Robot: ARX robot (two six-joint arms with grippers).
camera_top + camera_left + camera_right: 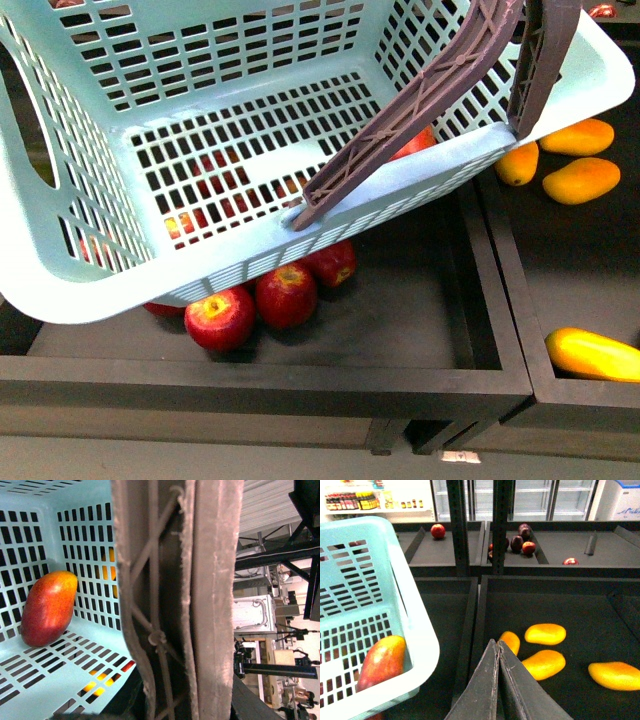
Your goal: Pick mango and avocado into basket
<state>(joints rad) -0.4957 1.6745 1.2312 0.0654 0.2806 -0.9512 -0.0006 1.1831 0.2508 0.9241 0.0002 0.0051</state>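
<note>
Mango is in the tilted basket, and no avocado shows in any view.

The basket [60,290] hangs slanted over the near-left bin [400,380] of red apples [285,293], with the mango [49,607] lying against a slotted wall at its low corner. On that slope a swing or bump could roll the fruit about or tip it over the rim. The handles [420,100] fill the left wrist view and hide the left claw, so I cannot tell its state; if it carries the basket there, a loose hold would drop the load onto the apples. The right claw [496,647] is clenched on nothing, just right of the basket rim, above the right bin. The all-yellow mangoes [545,633] there are easy to mistake for the target. The basket also blocks much of the front view, which makes it harder to search for the avocado.
</note>
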